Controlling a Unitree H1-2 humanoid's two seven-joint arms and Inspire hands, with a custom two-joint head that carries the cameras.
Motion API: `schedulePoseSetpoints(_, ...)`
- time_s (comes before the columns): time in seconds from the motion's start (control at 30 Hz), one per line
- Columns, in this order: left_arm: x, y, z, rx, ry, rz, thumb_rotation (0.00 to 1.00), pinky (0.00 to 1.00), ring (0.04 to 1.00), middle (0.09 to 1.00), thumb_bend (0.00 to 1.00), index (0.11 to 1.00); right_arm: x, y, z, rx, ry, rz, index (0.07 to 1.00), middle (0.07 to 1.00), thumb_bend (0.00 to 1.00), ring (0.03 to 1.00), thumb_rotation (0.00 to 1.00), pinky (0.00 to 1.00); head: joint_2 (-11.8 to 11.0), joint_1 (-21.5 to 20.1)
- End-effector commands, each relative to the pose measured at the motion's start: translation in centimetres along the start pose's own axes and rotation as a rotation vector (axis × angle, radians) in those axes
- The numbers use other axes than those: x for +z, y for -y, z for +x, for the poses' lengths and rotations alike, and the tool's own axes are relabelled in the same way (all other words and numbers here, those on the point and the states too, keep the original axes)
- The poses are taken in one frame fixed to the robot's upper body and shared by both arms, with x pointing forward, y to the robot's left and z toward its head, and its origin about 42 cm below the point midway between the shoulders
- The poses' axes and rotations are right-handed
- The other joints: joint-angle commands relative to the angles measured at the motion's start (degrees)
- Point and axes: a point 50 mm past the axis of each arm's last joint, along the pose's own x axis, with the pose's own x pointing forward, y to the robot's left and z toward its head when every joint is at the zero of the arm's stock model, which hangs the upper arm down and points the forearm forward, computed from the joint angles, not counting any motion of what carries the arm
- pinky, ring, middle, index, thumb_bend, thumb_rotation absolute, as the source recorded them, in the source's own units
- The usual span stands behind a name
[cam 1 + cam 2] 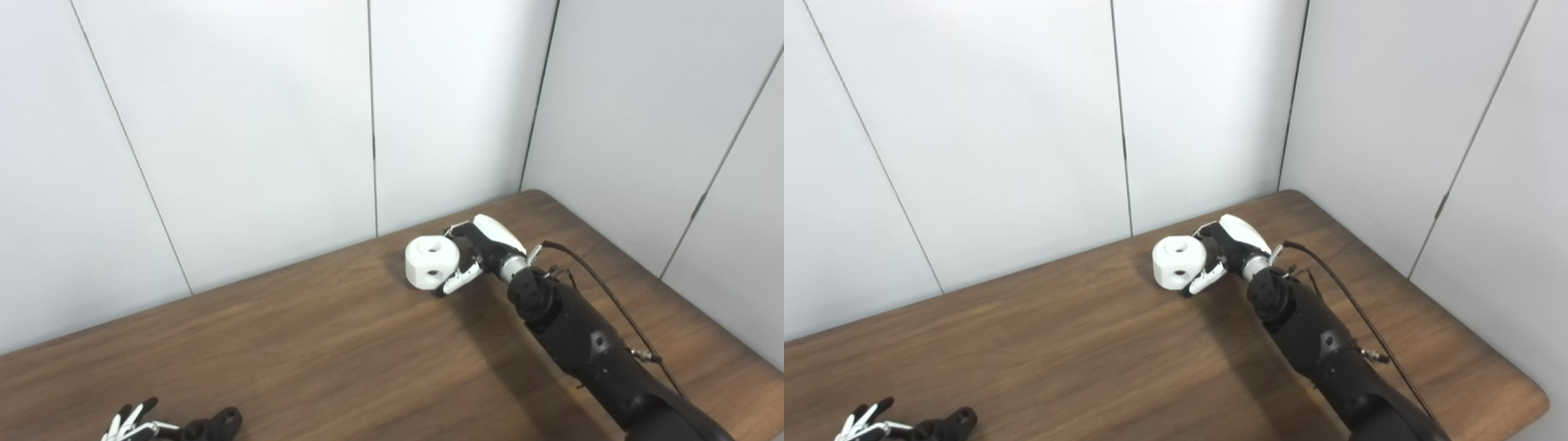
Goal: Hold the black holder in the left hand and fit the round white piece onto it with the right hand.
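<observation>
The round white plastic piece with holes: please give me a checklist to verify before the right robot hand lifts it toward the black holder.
1. Round white plastic piece with holes rests on the brown wooden table: ok.
2. Right robot hand has fingers around the piece: ok, they touch its right side.
3. Grip firm enough to lift: cannot tell.
4. Left robot hand holds the black holder: cannot tell; both sit at the picture's bottom edge, cut off.
5. Holder raised and ready to receive the piece: not ok; it is low near the table.
6. Path between piece and holder free: ok, only bare table shows.
</observation>
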Motion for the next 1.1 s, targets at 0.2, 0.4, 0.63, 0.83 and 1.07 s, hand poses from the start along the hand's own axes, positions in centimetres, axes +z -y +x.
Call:
schedulePoseSetpoints(0.2, 0.2, 2.2, 1.4, -0.093, -0.031, 0.048, 0.04, 1.00, 1.000, 0.912, 0.52, 0.483, 3.8, 4.9, -0.1, -0.069, 0.116, 0.008, 0.482, 0.879, 0.51, 0.916, 0.13, 0.88, 1.7, 6.4)
schedulePoseSetpoints(0.4, 0.9, 4.1, 2.8, -0.129, -0.029, 0.064, 0.04, 1.00, 1.000, 0.915, 0.52, 0.482, 4.7, 4.8, -0.9, -0.051, 0.177, 0.006, 0.482, 0.894, 0.51, 0.943, 0.13, 0.91, 2.1, 9.6)
schedulePoseSetpoints(0.63, 1.7, 6.0, 4.1, -0.151, -0.020, 0.067, 0.05, 1.00, 1.000, 0.924, 0.52, 0.481, 7.2, 4.1, -2.2, -0.005, 0.241, 0.005, 0.481, 0.917, 0.51, 0.976, 0.13, 0.95, 2.6, 11.8)
schedulePoseSetpoints(0.83, 2.9, 7.1, 4.8, -0.160, -0.015, 0.082, 0.05, 1.00, 1.000, 0.929, 0.52, 0.481, 9.6, 3.2, -3.5, 0.031, 0.306, -0.001, 0.481, 0.927, 0.51, 0.983, 0.13, 0.96, 3.3, 13.4)
schedulePoseSetpoints(1.07, 4.1, 8.1, 4.9, -0.160, 0.001, 0.060, 0.05, 1.00, 1.000, 0.924, 0.52, 0.480, 12.2, 1.9, -4.9, 0.069, 0.375, -0.003, 0.479, 0.923, 0.51, 0.991, 0.13, 0.91, 3.5, 15.0)
